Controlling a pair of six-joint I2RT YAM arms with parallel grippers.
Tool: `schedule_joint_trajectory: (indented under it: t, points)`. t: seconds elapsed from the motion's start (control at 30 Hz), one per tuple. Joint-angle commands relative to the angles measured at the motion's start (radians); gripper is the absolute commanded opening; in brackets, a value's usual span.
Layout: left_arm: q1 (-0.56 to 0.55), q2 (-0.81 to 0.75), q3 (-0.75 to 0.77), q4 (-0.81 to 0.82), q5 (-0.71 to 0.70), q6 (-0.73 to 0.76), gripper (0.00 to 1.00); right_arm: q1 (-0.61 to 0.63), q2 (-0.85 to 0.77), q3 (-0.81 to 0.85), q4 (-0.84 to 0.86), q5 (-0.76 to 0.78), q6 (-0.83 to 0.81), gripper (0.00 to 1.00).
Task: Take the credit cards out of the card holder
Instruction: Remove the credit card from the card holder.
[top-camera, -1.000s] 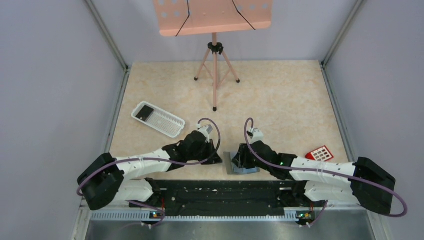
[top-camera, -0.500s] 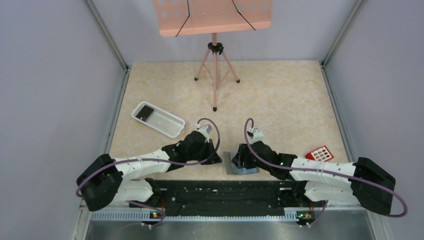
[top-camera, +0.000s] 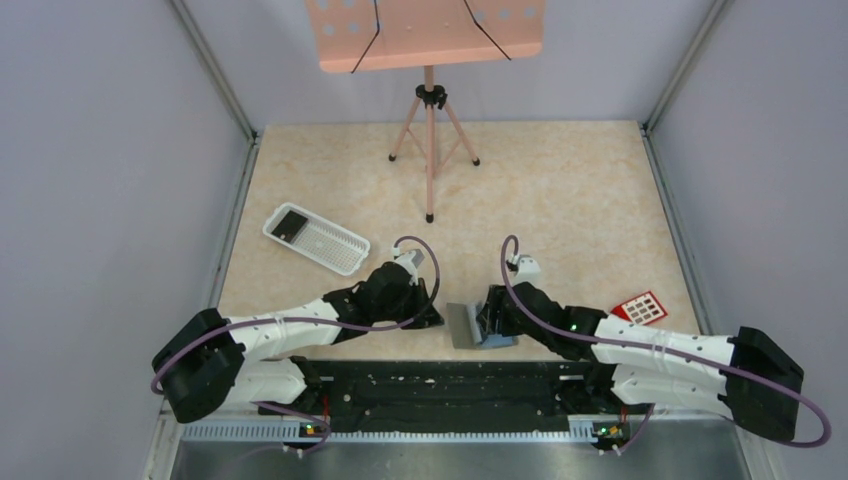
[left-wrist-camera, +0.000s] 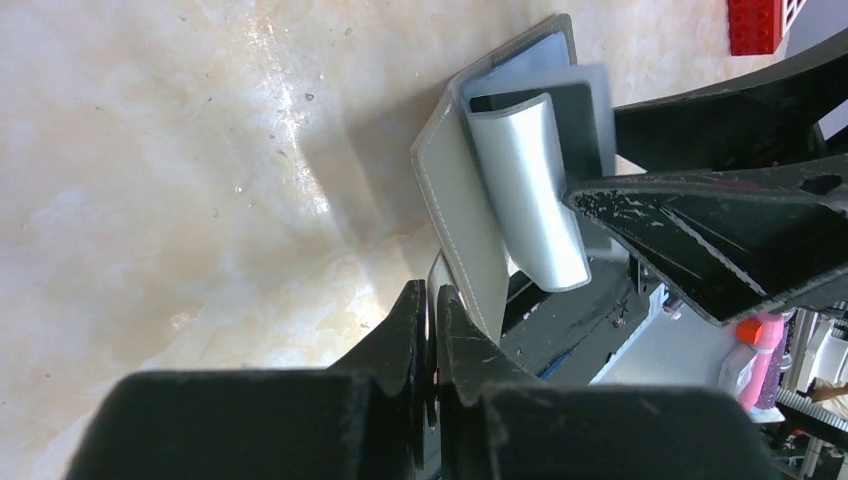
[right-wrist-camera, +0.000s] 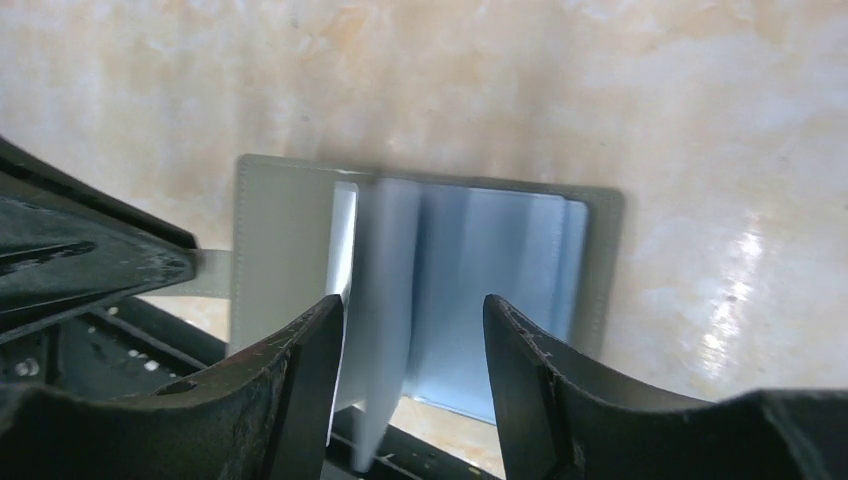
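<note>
The job looks partly done to us. One red block (top-camera: 640, 306) lies out on the counter (top-camera: 560, 200), well to the right of the card holder (top-camera: 462, 325). A dark flat piece (top-camera: 290, 224), perhaps a card, sits in the white ribbed tray (top-camera: 340, 255) far to the left. The card holder lies open at the near edge of the counter, between the two arms. The left claw (left-wrist-camera: 432, 300) is closed tight and seems to pinch a pale edge of the holder, pinning it. The right claw (right-wrist-camera: 412, 310) stands about half open over the bluish inside. It straddles a silvery leaf (left-wrist-camera: 530, 190) that curls up from the fold, without clamping it. We cannot tell whether that leaf is a card or a pocket flap, so emptying the holder may yet remain.
</note>
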Motion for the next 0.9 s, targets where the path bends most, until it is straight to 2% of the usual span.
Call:
schedule_joint_trajectory:
  t: [0.0, 0.57, 0.87]
  points:
    - [-0.003, -0.030, -0.003, 0.004, -0.014, 0.009, 0.00, -0.005, -0.011, 0.037, -0.126, 0.076, -0.009, 0.54]
    - [-0.003, -0.036, -0.003, -0.008, -0.019, 0.014, 0.00, -0.005, 0.081, 0.100, -0.101, 0.024, -0.061, 0.53]
    - [-0.003, -0.024, -0.002, -0.002, -0.018, 0.017, 0.00, 0.001, 0.141, 0.121, 0.006, -0.075, -0.061, 0.53]
